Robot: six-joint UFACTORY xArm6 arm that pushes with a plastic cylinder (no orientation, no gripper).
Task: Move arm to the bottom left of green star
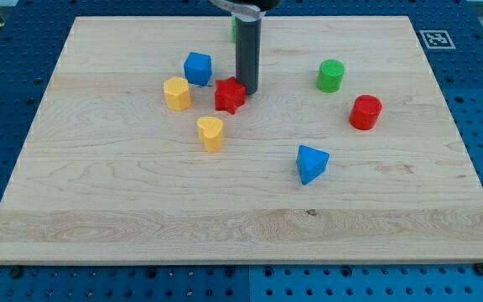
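The green star (234, 29) shows only as a thin green sliver at the view's top, mostly hidden behind my dark rod. My tip (248, 89) rests on the board just right of the red star (230, 96), touching or nearly touching it. The tip lies below the green star, slightly to its right.
A blue cube (198, 68) and a yellow hexagonal block (177, 93) lie left of the red star. A yellow block (210, 132) lies below it. A green cylinder (330, 75), a red cylinder (365, 111) and a blue triangular block (311, 163) lie at the right. The wooden board (99, 210) has edges all round.
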